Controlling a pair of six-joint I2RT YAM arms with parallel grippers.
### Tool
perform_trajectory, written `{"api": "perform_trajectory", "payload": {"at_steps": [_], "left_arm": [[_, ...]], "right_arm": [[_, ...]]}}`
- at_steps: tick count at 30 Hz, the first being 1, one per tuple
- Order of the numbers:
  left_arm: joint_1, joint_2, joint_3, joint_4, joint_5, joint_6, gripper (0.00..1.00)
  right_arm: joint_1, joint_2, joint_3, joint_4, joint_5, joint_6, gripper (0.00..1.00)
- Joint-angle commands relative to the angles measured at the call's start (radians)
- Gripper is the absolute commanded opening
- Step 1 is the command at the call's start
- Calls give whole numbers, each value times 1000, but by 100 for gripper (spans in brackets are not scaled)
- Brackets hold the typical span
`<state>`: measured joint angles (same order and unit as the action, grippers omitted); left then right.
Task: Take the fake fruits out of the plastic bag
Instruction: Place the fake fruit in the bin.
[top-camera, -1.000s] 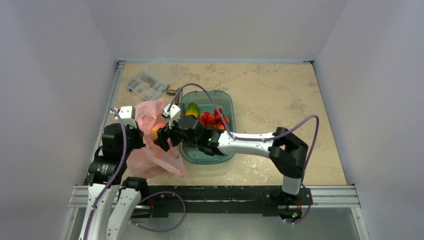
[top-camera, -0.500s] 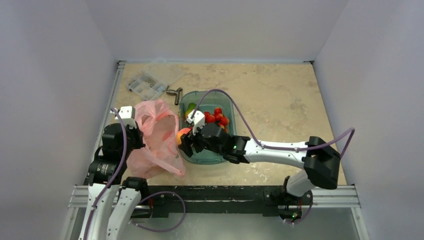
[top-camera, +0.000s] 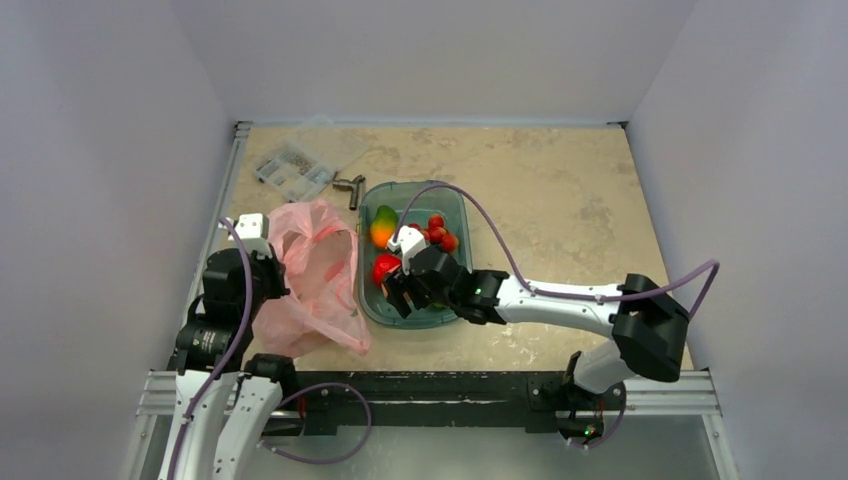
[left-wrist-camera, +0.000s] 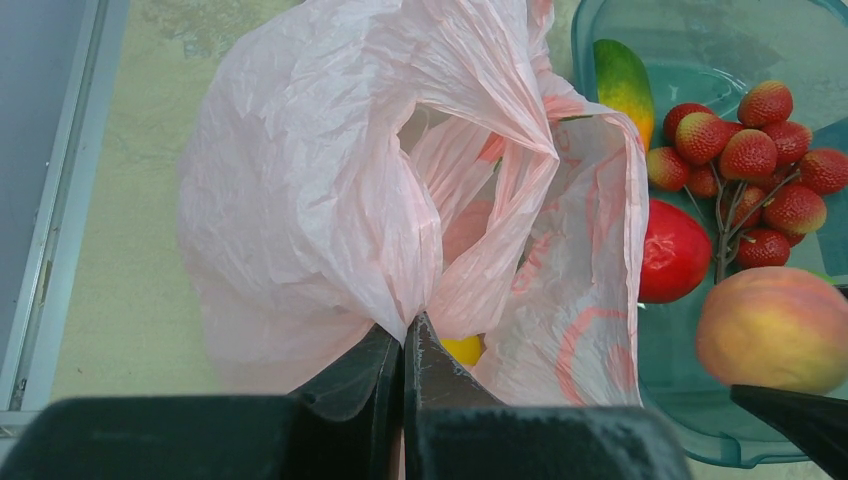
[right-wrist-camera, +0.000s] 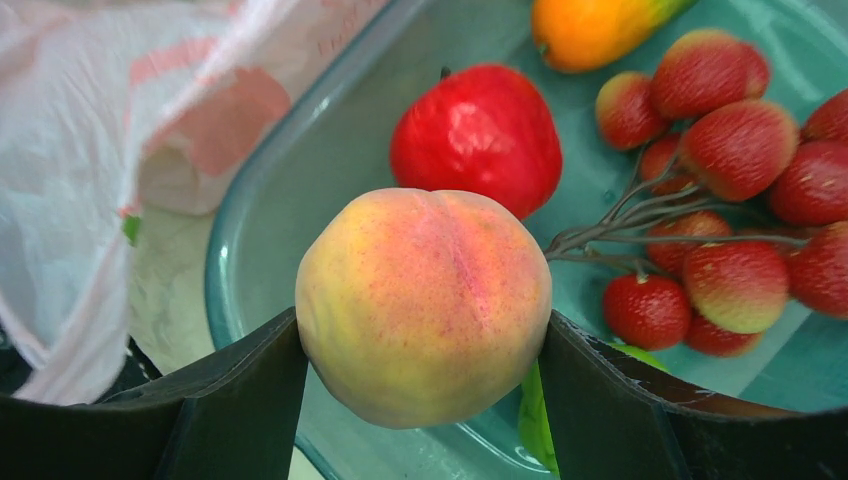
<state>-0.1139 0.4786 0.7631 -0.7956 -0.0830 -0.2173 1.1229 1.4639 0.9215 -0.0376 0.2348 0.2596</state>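
the right gripper (right-wrist-camera: 424, 340) is clamped on the peach-orange fruit (right-wrist-camera: 424, 290) over the near left part of the teal tub (right-wrist-camera: 290, 200); the round red fruit (right-wrist-camera: 475, 135) and red bunch (right-wrist-camera: 740, 200) lie in it beyond. the left gripper (left-wrist-camera: 404, 350) is closed tight, pinching the pink bag (left-wrist-camera: 300, 180) left of the tub, with a yellow fruit (left-wrist-camera: 462, 349) inside.
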Motion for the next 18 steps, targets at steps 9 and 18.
{"api": "perform_trajectory", "payload": {"at_steps": [9,18], "left_arm": [[-4,5,26,11,2,-5,0],[-4,16,27,13,5,-5,0]], "right_arm": [[0,147,82,-22,-89,19,42],[0,147,116,-2,-109,21,87]]}}
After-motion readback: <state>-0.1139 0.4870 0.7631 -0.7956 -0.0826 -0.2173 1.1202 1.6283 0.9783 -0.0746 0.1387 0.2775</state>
